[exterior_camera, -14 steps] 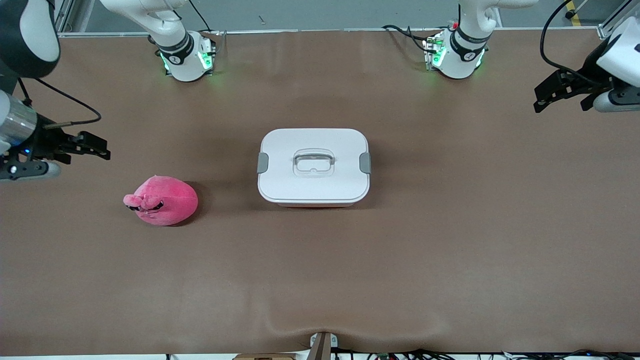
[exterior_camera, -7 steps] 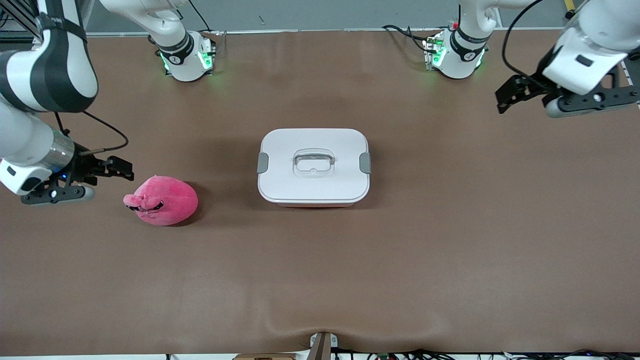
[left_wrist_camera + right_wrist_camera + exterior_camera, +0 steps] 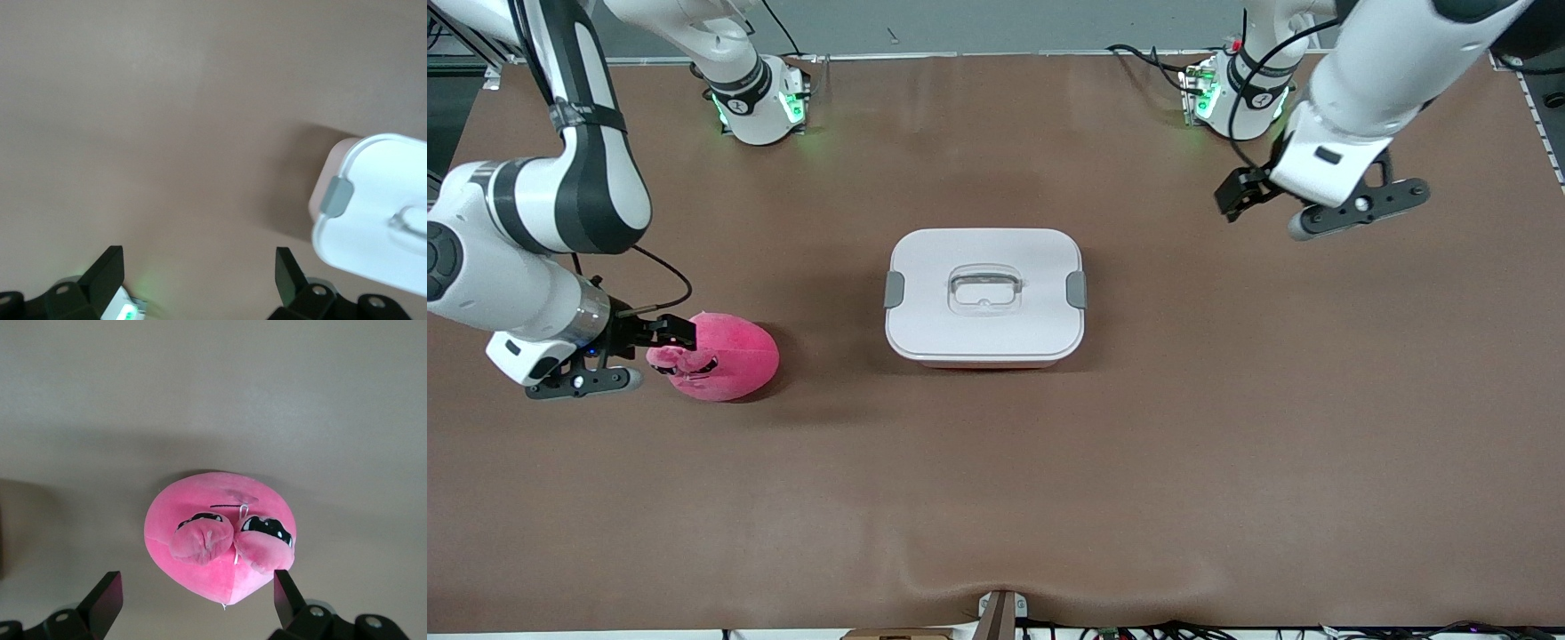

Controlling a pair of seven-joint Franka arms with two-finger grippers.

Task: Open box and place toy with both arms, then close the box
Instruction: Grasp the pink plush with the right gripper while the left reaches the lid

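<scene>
Here's the box (image 3: 984,298), sitting dead centre of the front view, white lid (image 3: 984,262) flat on top, a grey clip (image 3: 894,290) at each short end and the clear handle (image 3: 983,290) untouched in its recess. Nothing is open yet.

Over at middle-left of the frame, the toy (image 3: 725,357) lies on the brown table (image 3: 1227,427), well apart from the box, toward the right arm's end. The right gripper (image 3: 660,336) is still high above the table, over the toy's face end, fingers spread wide. The right wrist view shows the pink plush (image 3: 223,537) squarely between the two black fingertips (image 3: 107,597), with bare table showing on either side of it, so I'd call that lined up but not grasped.

Upper right of the front view, the left gripper (image 3: 1240,196) hangs in the air over bare table between its own base and the box. Its fingers are also spread apart and hold nothing. In the left wrist view the box's end and a clip (image 3: 337,197) sit at the right edge of the picture, off to one side of the fingers, not between them.

So where are we? Very early, by my reading. The lid has to come off, the toy has to be picked up and set inside, and the lid must go back on. All of that looks still ahead.
</scene>
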